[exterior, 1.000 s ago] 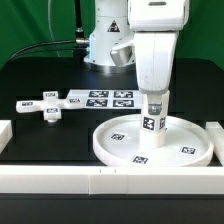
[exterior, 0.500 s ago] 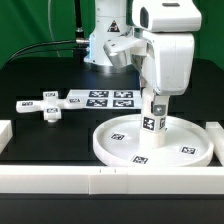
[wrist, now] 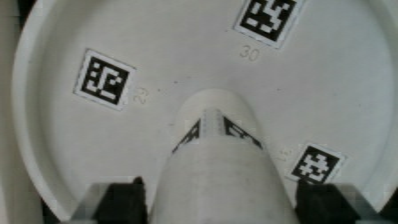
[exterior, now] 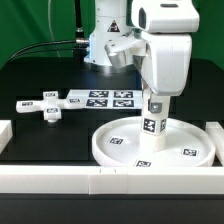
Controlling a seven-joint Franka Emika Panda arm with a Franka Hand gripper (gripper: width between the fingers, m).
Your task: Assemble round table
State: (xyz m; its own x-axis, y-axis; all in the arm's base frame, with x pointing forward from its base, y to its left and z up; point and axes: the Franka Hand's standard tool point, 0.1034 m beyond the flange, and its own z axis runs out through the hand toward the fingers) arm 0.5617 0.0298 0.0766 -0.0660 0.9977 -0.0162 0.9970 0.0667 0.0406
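The large rimmed round disc (exterior: 152,145) lies flat near the front rail, toward the exterior view's right. The short thick cylinder leg (exterior: 154,118) stands upright at the disc's centre. My gripper (exterior: 156,103) is shut on the leg's top end, straight above the disc. In the wrist view the leg (wrist: 217,150) runs down between my two dark fingers (wrist: 123,203) to the disc (wrist: 160,60), whose tags show around it. The small cross-shaped foot (exterior: 45,106) lies loose on the black table at the exterior view's left.
The marker board (exterior: 103,98) lies behind the disc, just right of the foot. Long white border rails run along the front (exterior: 100,182) and at both sides (exterior: 5,130). The robot's base (exterior: 105,40) stands at the back.
The arm's wrist has turned about the upright axis over the last second. The leg stays upright at the disc's centre. The disc has shifted slightly toward the front rail; the foot has not moved.
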